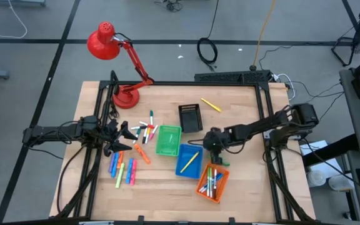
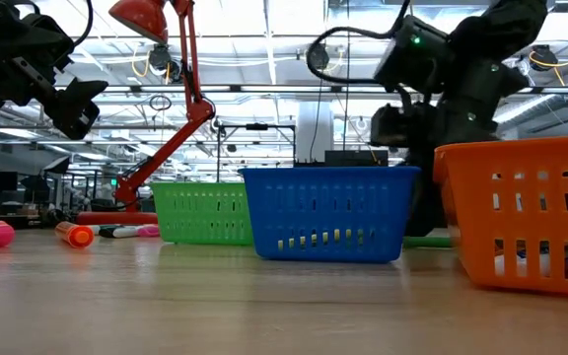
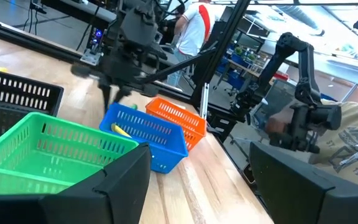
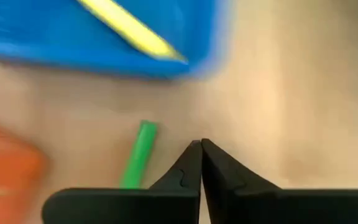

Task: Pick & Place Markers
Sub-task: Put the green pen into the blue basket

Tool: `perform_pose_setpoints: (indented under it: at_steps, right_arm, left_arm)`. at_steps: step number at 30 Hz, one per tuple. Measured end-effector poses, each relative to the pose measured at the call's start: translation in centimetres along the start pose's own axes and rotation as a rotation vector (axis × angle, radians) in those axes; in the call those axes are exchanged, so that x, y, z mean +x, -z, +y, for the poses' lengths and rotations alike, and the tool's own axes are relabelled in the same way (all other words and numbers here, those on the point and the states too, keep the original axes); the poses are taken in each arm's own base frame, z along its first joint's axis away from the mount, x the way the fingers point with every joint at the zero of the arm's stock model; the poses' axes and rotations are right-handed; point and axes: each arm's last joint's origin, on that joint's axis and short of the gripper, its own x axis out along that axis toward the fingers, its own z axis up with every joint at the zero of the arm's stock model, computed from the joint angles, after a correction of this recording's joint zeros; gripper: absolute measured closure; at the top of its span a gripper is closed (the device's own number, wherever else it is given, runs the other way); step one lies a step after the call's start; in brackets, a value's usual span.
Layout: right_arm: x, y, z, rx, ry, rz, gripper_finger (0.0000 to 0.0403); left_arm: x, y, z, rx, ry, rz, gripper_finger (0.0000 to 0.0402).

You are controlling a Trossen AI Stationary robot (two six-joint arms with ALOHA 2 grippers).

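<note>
One camera looked straight down on my worktop; another sat level at its surface; both shared the blue basket.

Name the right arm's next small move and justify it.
Probably open the right end effector and shift it over the green marker. Its fingers are shut and empty, and that marker lies loose on the table beside them, outside the blue basket.

Evenly bright under ceiling strip lights glaring in the low view's upper half; right wrist view heavily blurred.
</note>
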Motion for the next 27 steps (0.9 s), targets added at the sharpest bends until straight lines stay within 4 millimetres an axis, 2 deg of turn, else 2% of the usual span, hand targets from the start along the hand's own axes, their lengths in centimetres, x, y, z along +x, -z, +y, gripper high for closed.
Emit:
perform_pose_setpoints:
  at_steps: [3,8,13,16,20,23,27]
  right_arm:
    - [-1.5,0.9,-0.4,0.035,0.058,0.056,0.0403]
    - [-4.1,1.1,0.5,0.108,-0.049,0.001,0.0397]
    - [-5.5,1.9,2.0,0.175,-0.119,-0.052,0.0335]
    - [-5.1,2.4,2.9,0.128,-0.132,-0.101,0.0278]
    - [-4.1,2.8,3.8,-0.025,-0.135,-0.174,0.0213]
    - [-3.3,2.8,3.8,-0.054,-0.112,-0.174,0.0191]
    - [-2.2,3.0,3.3,-0.036,-0.034,-0.137,0.0191]
  left_arm:
    - [0.0,0.0,0.0,0.0,0.0,0.0,0.0128]
    - [0.0,0.0,0.0,0.0,0.0,0.0,0.0128]
    - [0.0,0.0,0.0,0.0,0.0,-0.001,0.0128]
    - [0.0,0.0,0.0,0.0,0.0,0.0,0.0128]
    - [0.0,0.0,0.0,0.0,0.0,0.0,0.0128]
    - [0.0,0.0,0.0,0.0,0.001,-0.001,0.0128]
    - [0.0,0.0,0.0,0.0,0.0,-0.001,0.0128]
